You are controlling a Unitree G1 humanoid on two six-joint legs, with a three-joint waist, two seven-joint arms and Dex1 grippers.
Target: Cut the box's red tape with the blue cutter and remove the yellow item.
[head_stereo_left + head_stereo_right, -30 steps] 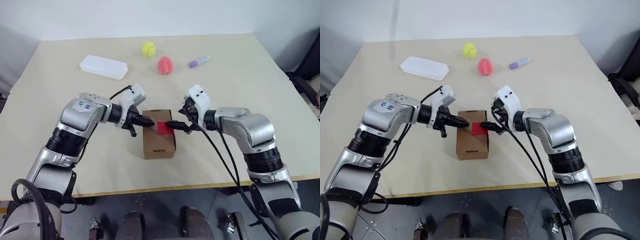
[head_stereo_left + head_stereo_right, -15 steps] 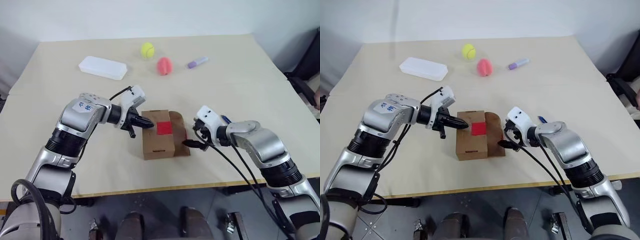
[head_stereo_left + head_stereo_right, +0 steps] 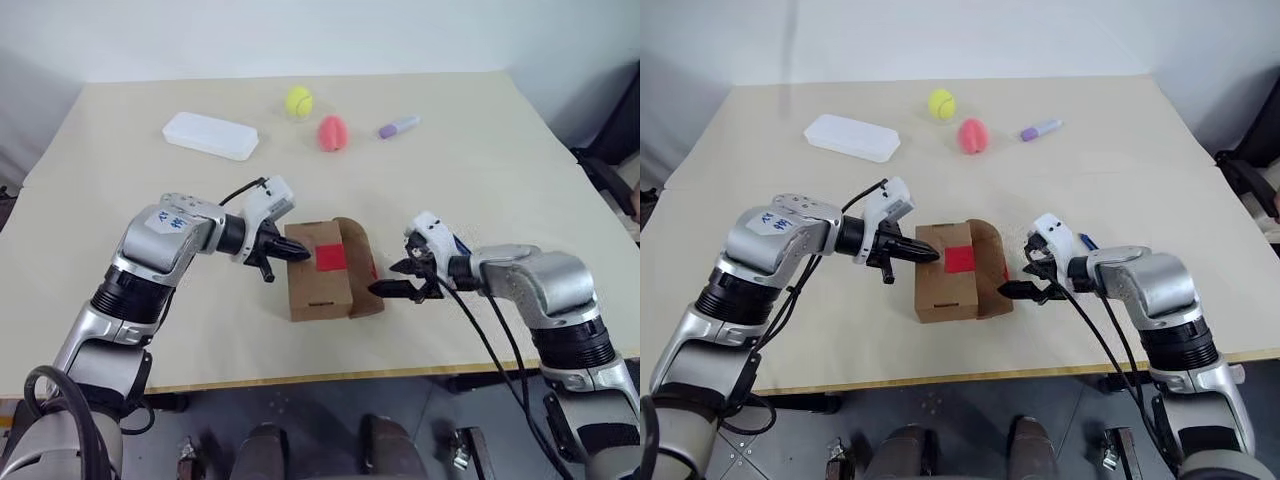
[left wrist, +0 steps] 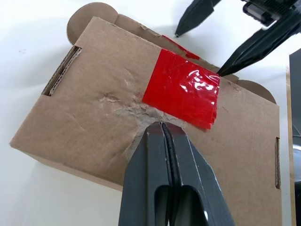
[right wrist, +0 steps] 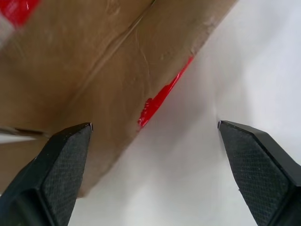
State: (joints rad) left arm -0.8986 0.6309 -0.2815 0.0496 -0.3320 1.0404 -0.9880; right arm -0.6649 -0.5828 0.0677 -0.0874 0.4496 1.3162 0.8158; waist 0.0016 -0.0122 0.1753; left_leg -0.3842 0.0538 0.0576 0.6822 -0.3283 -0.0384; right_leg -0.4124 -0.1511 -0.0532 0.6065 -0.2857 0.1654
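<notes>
near the middle of the table the box (image 3: 318, 268) now has its right flap swung open, red tape (image 3: 330, 257) cut. my left hand (image 3: 290, 251), shut and empty, presses its top; my right hand (image 3: 392, 287) has drawn back, wide open, empty. yellow item next.

— How's the light?

— Bright and even from overhead. The table (image 3: 480, 180) looks pale and nearly washed out, with soft, short shadows under the arms and beside the box (image 3: 320, 268).

— Any glare?

— Yes, wrinkled white highlights on the red tape (image 4: 182, 87), just ahead of the left gripper (image 4: 163, 126).

— And sharpness?

— The head views are crisp. In the right wrist view, the cardboard close beyond the right gripper (image 5: 154, 126) is soft and slightly smeared, and the table between its fingers (image 5: 61, 155) is blown out white.
</notes>
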